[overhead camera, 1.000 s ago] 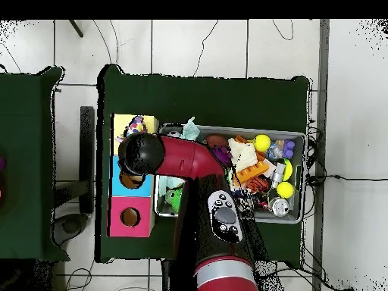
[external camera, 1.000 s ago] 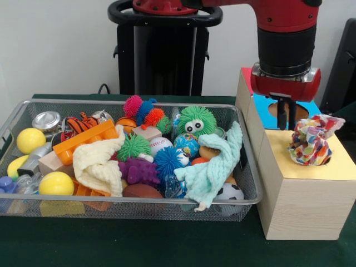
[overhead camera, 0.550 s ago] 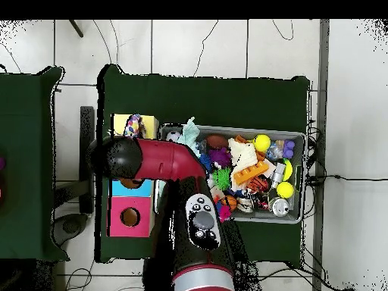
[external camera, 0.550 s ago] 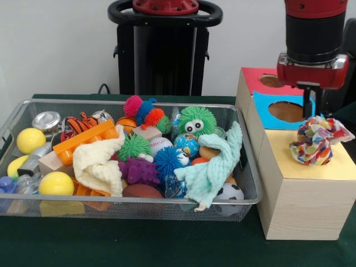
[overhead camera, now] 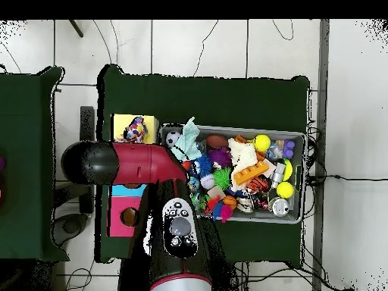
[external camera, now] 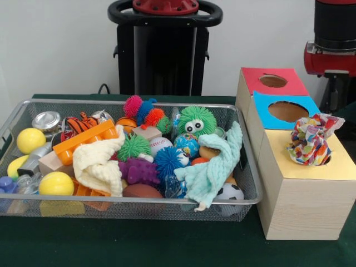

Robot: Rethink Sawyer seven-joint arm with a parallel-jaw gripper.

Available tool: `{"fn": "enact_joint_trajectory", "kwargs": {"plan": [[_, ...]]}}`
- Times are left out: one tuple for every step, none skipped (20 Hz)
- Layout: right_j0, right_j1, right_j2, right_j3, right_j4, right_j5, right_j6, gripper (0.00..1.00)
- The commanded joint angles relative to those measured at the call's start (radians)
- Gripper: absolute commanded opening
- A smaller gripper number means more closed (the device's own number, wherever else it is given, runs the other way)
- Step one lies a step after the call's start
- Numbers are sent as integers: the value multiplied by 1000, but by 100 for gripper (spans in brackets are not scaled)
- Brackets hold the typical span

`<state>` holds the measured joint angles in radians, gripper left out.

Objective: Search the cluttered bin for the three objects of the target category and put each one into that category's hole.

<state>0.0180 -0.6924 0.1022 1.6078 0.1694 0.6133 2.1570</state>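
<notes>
Notably, the patterned cloth (external camera: 311,140) sits bunched on the yellow top (external camera: 303,161) of the wooden box, plugging that panel's hole rather than lying flat; a judgement: it was dropped there and has not fallen through. Being a crumpled wad, it has no clear long axis, though one loose corner sticks up and toward the picture's right. Beside it the blue hole (external camera: 288,110) and red hole (external camera: 273,80) stand uncovered. Two other cloths, cream (external camera: 99,162) and mint (external camera: 214,167), lie draped in the wire bin (external camera: 128,204). At the front view's right edge the gripper (external camera: 334,89) is cropped; whether it is wide or narrow cannot be told.
</notes>
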Motion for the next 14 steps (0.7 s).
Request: {"fn": "enact_joint_trajectory", "kwargs": {"plan": [[-2, 14, -22, 7, 14, 119, 161, 0], [8, 22, -39, -9, -4, 128, 160, 0], [17, 23, -51, -15, -15, 133, 159, 0], [27, 24, -64, -23, -27, 138, 158, 0], [45, 28, -87, -42, -48, 139, 159, 0], [54, 29, -100, -51, -56, 142, 163, 0], [61, 34, -111, -67, -67, 152, 158, 0], [66, 34, -118, -71, -70, 160, 157, 0], [65, 37, -123, -72, -72, 160, 154, 0], [68, 37, -128, -72, -74, 162, 154, 0], [66, 44, -131, -79, -73, 158, 154, 0], [71, 46, -136, -77, -73, 152, 156, 0], [72, 52, -140, -83, -75, 152, 153, 0], [76, 56, -144, -84, -74, 144, 156, 0]]}}
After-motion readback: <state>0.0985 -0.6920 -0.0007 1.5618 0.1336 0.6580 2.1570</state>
